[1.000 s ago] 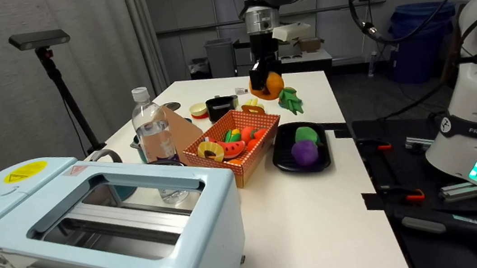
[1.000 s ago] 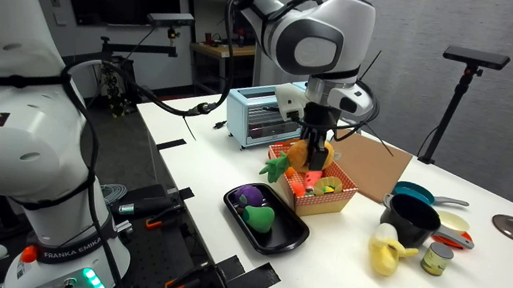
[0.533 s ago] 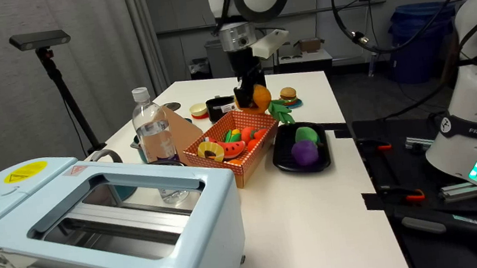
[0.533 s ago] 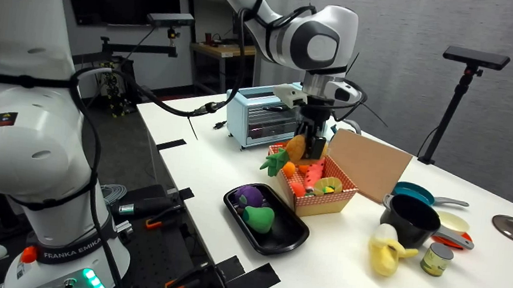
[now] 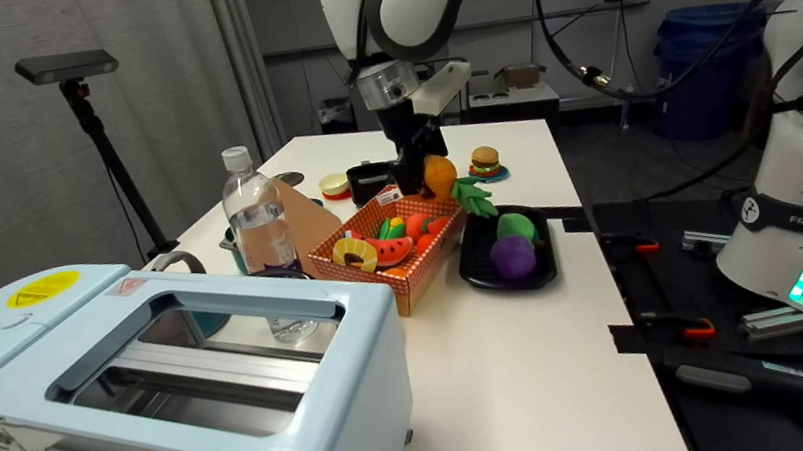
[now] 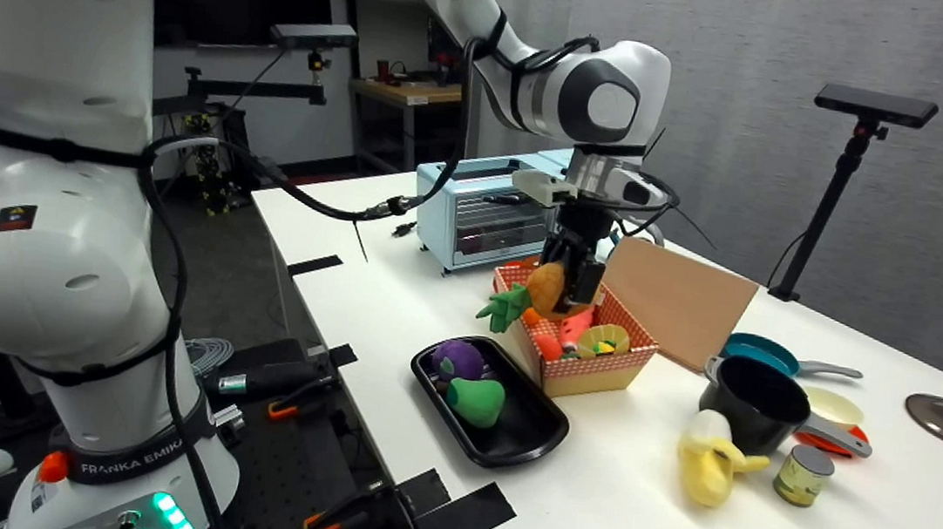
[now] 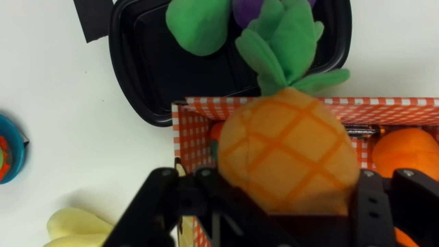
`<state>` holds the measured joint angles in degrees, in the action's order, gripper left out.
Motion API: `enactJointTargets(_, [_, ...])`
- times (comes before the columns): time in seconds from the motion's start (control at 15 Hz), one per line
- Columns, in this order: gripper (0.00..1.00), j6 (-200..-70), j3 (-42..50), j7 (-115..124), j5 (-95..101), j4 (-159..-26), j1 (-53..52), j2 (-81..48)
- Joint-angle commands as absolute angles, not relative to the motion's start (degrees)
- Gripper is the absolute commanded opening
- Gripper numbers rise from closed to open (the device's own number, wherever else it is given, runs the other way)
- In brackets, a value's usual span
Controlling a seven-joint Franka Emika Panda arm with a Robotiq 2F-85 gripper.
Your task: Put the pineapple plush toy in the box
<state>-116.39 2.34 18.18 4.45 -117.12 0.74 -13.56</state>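
Observation:
The pineapple plush toy (image 7: 288,147), orange-yellow with green leaves, sits at the near-rim end of the box (image 7: 394,113), whose walls are orange-red and white checked. In the wrist view its body is above the inside of the box, while its leaves reach over the rim. My gripper (image 7: 287,171) has one finger on each side of the toy, spread about as wide as its body. Both fingers seem to touch it; whether they still press on it is unclear. In both exterior views the gripper (image 6: 571,275) points down at the box, and the toy hides part of the contents.
Several plush foods, including a watermelon slice (image 5: 393,249), lie in the box. Beside it is a black tray (image 6: 523,445) with green and purple plush toys. A brown board (image 6: 678,295), a pot (image 6: 759,404), a banana (image 6: 708,473), a bottle (image 5: 260,227) and a toaster oven (image 5: 382,381) stand around.
My gripper and the pineapple toy have moved together toward the box and lower, most clearly in an exterior view. The box and tray have stayed where they were.

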Motion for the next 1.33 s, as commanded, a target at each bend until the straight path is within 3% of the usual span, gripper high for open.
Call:
enactJointTargets(0.0, [0.78,-114.08,3.64,17.29,3.93,-118.5,1.37,-11.65])
enactJointTargets(0.2, [0.99,-114.9,4.89,16.78,4.42,-121.37,2.06,-10.24])
enactJointTargets(0.8, [1.0,-114.02,6.37,17.13,6.03,-123.21,2.55,-9.99])
enactJointTargets(0.87, [0.77,-114.28,6.39,17.6,6.47,-123.2,2.42,-10.06])
enactJointTargets(1.27, [0.35,-115.26,6.43,21.03,9.57,-122.56,1.67,-9.9])
